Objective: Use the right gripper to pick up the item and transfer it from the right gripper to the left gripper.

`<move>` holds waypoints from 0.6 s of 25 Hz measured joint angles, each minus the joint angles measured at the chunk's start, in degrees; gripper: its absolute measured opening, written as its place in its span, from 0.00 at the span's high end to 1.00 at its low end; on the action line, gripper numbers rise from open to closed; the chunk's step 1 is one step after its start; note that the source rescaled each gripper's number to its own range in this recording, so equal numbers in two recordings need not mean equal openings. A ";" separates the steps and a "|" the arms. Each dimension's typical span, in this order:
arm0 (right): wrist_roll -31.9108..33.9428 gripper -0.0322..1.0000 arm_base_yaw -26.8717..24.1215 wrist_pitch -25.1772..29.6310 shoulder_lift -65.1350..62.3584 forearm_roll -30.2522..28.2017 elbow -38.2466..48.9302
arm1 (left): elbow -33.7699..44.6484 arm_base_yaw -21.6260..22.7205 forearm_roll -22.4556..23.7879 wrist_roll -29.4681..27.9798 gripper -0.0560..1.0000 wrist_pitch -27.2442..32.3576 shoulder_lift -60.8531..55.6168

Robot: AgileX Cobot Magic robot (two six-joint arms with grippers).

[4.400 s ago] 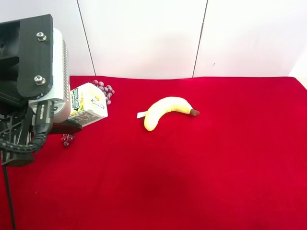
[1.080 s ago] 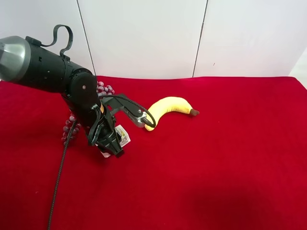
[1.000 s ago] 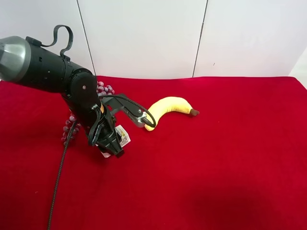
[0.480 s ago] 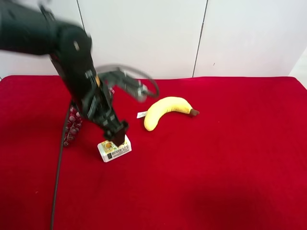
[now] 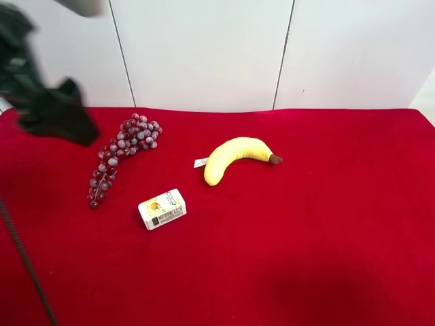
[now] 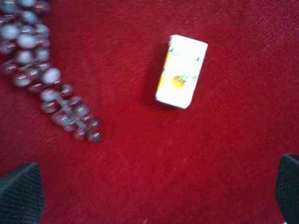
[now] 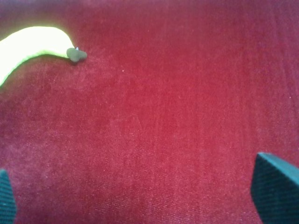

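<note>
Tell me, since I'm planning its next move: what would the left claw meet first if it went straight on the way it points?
Probably bare red cloth. The open left claw has the juice carton and grapes farther off, though depth is unclear.

A staged robot test bench in a lab or studio is showing here, not a lived-in room. A red velvet cloth [image 5: 319, 238] is covering the whole work surface, filling the lower two thirds of the frame. Plain white wall panels [image 5: 204, 54] with thin dark seams are closing off the upper part. Prop items are lying spaced apart on the cloth: a plush banana [image 5: 234, 157] near centre, a grape bunch [image 5: 119, 149] at centre left. A blurred black robot arm [image 5: 44, 102] is intruding at upper left.
</note>
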 joint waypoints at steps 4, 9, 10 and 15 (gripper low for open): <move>0.00 0.00 0.00 0.00 0.00 0.00 0.00 | 7.74 0.00 0.35 -0.74 0.00 1.14 -11.82; 0.00 0.00 0.00 0.00 0.00 0.00 0.00 | 16.99 0.00 0.41 -1.92 0.00 1.09 -28.08; 0.00 0.00 0.00 0.00 0.00 0.00 0.00 | 18.46 0.00 0.41 -1.99 0.00 1.01 -30.87; 0.00 0.00 0.00 0.00 0.00 0.00 0.00 | 26.85 0.00 -1.86 -2.12 0.00 0.55 -45.45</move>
